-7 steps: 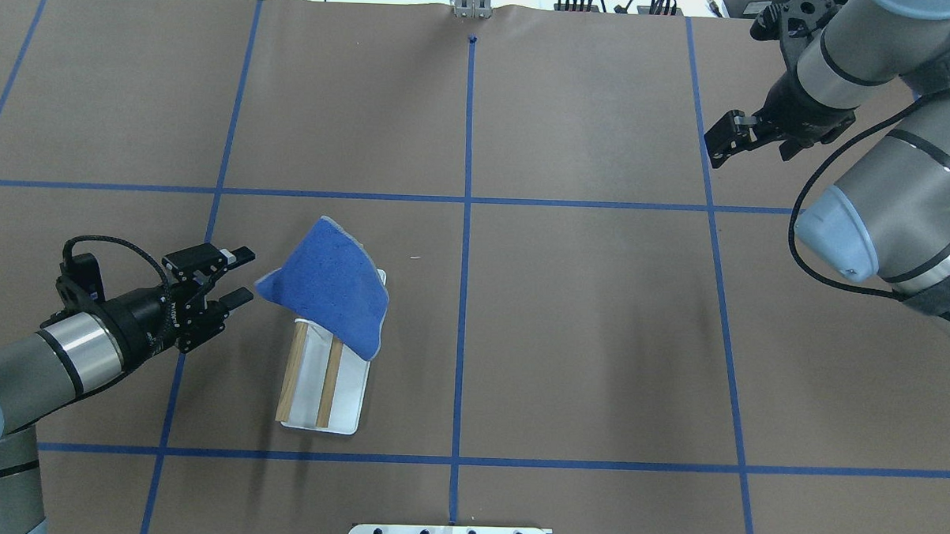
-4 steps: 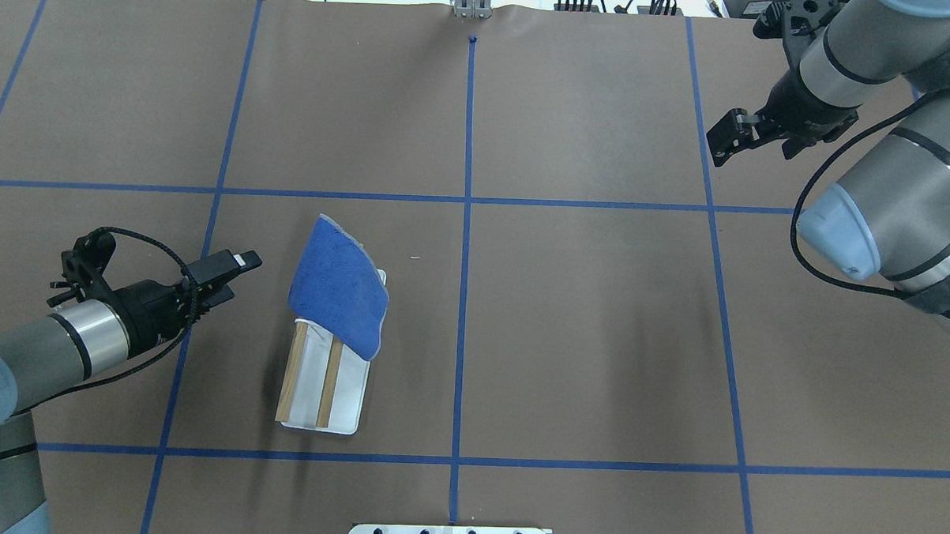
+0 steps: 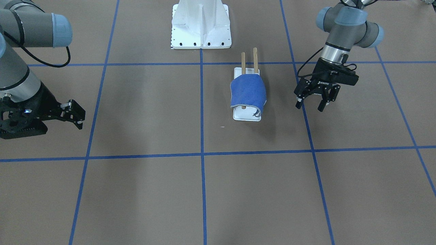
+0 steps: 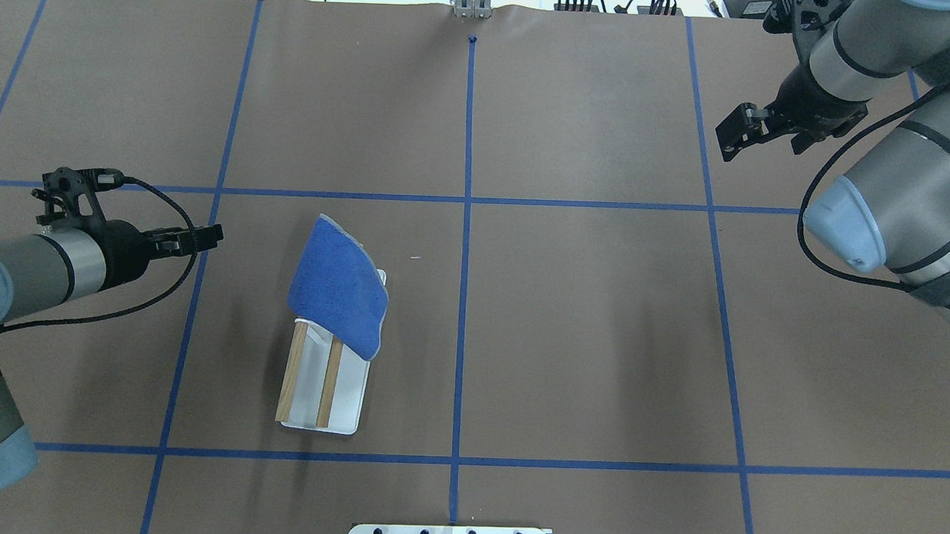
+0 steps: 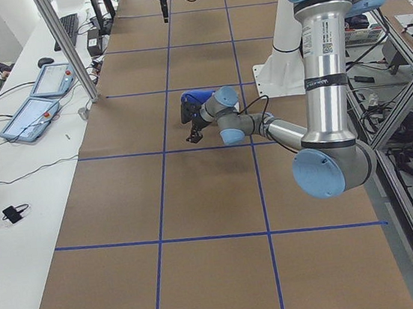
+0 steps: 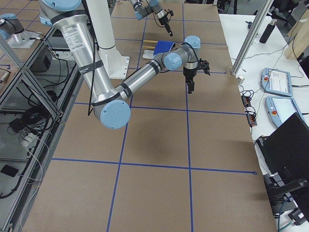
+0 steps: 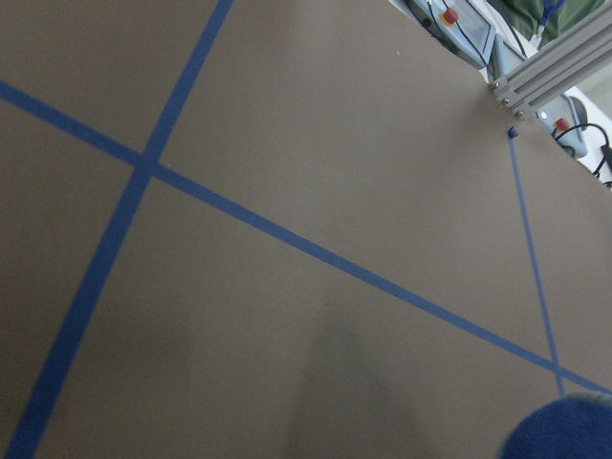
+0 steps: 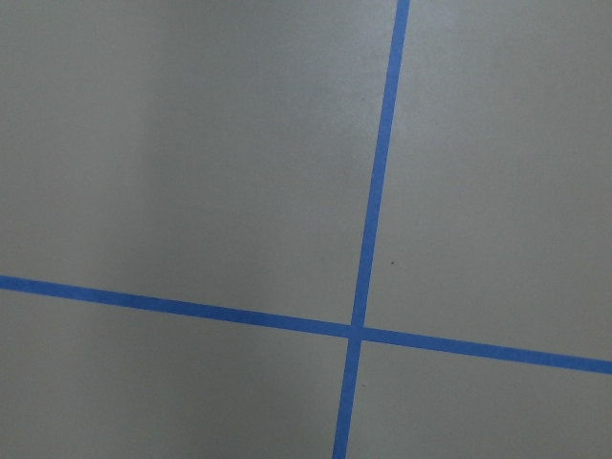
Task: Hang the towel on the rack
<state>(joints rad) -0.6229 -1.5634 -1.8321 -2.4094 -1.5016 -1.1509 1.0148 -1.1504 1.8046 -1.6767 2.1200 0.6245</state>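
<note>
Two grippers, both empty, and the towel looks home! Over on the left, the left gripper [image 3: 310,104] hovers near the rack, fingers spread wide, nothing between them. Centre stage: the towel [image 4: 336,290] lies draped across both rods of the rack [image 4: 350,397], covering their far end, edges drooping on either side, the near half of the rods bare. It sits a touch skewed. Far right, the right gripper [image 3: 76,115] hangs well apart, jaws seemingly parted, holding nothing. By my read the hanging is done; what's left is perhaps squaring the cloth and parking the arms.
</note>
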